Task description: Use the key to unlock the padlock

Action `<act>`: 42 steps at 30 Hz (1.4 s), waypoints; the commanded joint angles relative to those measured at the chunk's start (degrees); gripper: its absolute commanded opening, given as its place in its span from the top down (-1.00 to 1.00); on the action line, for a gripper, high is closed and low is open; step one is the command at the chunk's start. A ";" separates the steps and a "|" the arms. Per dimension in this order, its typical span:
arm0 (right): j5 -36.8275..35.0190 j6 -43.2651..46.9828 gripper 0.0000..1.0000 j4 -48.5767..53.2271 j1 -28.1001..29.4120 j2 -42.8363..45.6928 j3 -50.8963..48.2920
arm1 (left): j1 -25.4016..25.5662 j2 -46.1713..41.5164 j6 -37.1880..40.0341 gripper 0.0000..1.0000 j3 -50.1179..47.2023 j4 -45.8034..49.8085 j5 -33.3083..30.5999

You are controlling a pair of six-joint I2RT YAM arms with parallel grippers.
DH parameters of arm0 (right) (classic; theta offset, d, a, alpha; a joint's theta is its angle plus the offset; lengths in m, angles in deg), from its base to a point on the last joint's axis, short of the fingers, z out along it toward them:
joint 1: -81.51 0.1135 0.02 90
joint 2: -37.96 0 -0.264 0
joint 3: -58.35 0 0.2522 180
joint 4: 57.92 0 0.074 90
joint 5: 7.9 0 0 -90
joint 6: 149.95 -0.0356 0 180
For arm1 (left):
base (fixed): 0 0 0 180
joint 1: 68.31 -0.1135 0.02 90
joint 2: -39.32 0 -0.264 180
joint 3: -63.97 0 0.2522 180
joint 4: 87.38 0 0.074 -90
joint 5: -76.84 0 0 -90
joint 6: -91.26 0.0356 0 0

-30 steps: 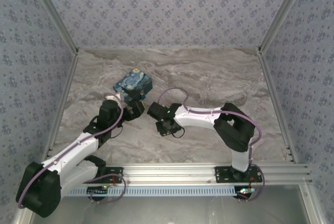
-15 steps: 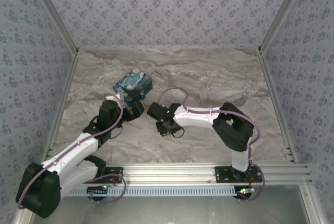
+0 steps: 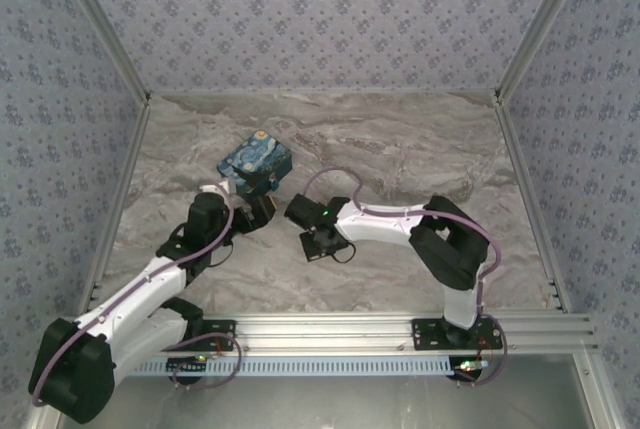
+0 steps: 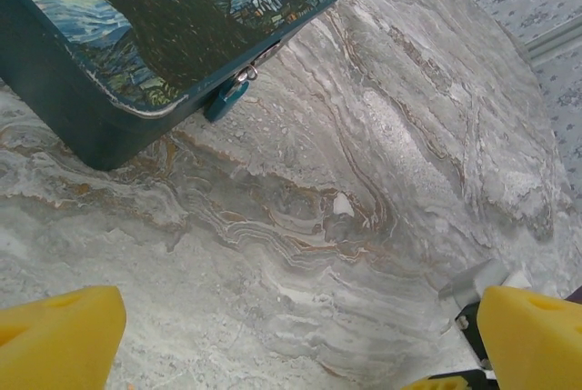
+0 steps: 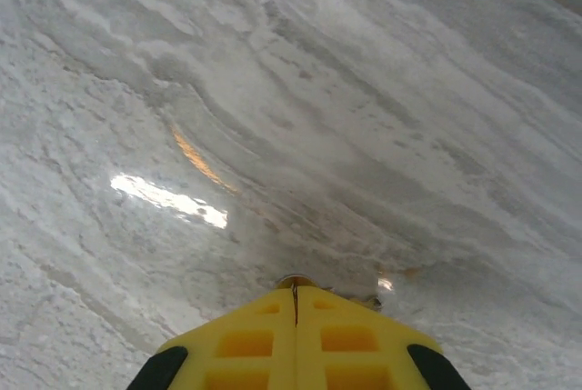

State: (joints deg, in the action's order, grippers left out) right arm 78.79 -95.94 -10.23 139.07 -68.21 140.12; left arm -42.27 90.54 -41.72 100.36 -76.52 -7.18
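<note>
Down at the marble bench [image 5: 300, 90], the right gripper [image 5: 294, 295] has its yellow fingers [image 5: 245, 340] pressed together, a small brassy metal piece [image 5: 294, 280] at their seam. The left gripper [image 4: 296, 345] stands wide apart, facing the teal padlock [image 4: 227, 97] that hangs at the front edge of the starry-night box [image 4: 173, 17] ahead.

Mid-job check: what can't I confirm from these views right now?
1. Right wrist view: the right gripper is shut, and its fingers cover all but a metallic glint at the tips, possibly the key.
2. Left wrist view: the padlock is small and tucked under the edge of the starry-night box, so its keyhole and shackle state are unreadable. The frame edge cuts off the box.
3. Top view: the padlock is too small to pick out.
</note>
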 commanded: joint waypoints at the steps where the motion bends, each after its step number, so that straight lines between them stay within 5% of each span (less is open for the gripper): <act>1: 0.39 6.09 1.00 1.37 -1.53 3.47 -3.47 | 0.32 -1.74 -0.53 -0.99 3.26 3.08 0.20; 11: 1.88 29.46 1.00 2.52 -6.43 14.77 -3.46 | -0.38 0.73 -15.98 -0.97 8.29 5.27 11.79; 21: 2.11 41.85 1.00 -2.66 -7.66 22.76 -3.45 | -0.72 5.77 -40.17 -0.61 9.58 -2.29 18.65; 35: 5.52 40.16 1.00 -16.24 -6.37 25.84 -3.12 | 0.76 6.79 -68.44 -0.29 6.78 -10.10 18.15; 42: 4.34 33.41 1.00 -26.02 -4.19 24.15 -3.46 | 3.31 7.11 -74.35 -0.23 7.29 -10.26 14.11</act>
State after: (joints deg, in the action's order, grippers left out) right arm 83.19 -58.63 -30.20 133.96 -43.11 136.21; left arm -39.62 97.31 -104.36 107.40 -87.42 9.67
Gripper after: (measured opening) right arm 0.061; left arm 0.618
